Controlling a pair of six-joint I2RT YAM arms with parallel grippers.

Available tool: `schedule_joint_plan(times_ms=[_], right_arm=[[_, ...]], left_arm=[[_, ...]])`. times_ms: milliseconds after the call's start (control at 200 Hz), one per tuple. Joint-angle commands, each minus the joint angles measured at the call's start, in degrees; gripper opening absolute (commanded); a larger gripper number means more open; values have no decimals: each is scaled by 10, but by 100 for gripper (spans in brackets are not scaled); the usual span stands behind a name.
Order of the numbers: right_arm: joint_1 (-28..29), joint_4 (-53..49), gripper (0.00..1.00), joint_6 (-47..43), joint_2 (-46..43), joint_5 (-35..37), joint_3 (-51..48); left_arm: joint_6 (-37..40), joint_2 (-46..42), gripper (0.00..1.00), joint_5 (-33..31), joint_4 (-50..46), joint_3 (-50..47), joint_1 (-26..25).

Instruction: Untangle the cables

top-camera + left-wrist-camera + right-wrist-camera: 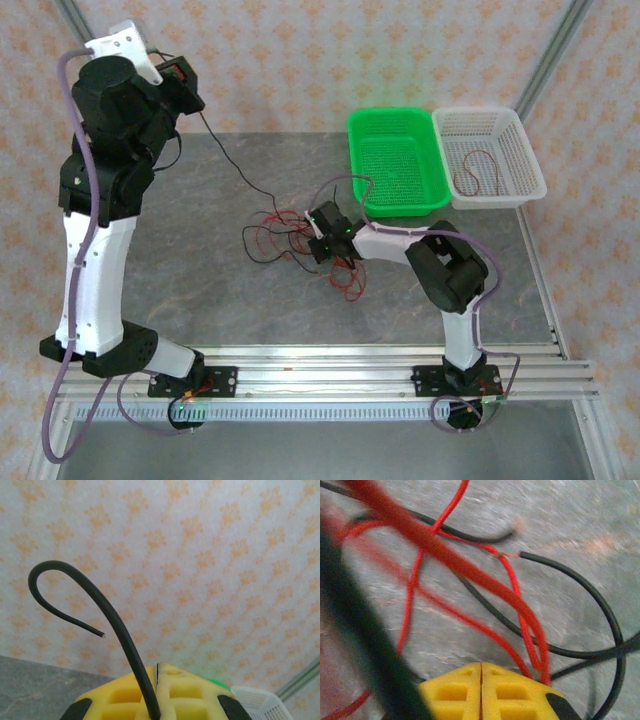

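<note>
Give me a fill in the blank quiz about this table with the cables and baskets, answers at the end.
The left tool grips a cable coloured ____.
The lone strand in the white basket is ____.
The neighbouring basket is coloured ____.
The right tool, down in the tangle, is open or shut: ____.
Missing words: black, red, green, shut.

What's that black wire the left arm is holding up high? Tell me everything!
The thin black rubbery-looking wire is pinched between the left arm's shut yellow fingers, high above the grey table. Its short free end curls over like a hook. The long part slants down to the tangled pile of red and black wires on the table.
</note>
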Motion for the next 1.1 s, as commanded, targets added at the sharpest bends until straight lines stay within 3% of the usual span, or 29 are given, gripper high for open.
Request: schedule_joint_plan(times_ms=[0,165,315,531,671,836,1096], right_arm=[[-10,27,0,77,-6,64,-27],[-13,48,0,112,-16,72,-60],[-13,48,0,124,-38,61,-66],[-9,18,53,126,-127,44,-60],[-8,-6,78,129,-222,33,-65],[-9,-42,88,149,-341,50,-82],[-9,-103,89,206,-528,132,-139]], left_arm=[[21,-14,0,-43,-22,13,6],[34,-34,0,-94,-20,13,8],[28,-44,0,-54,4,0,9],[-4,-65,0,97,137,-95,8],[-34,-84,0,184,273,-172,8],[-82,-92,0,250,429,-222,8],[-215,-44,0,332,671,-257,2]])
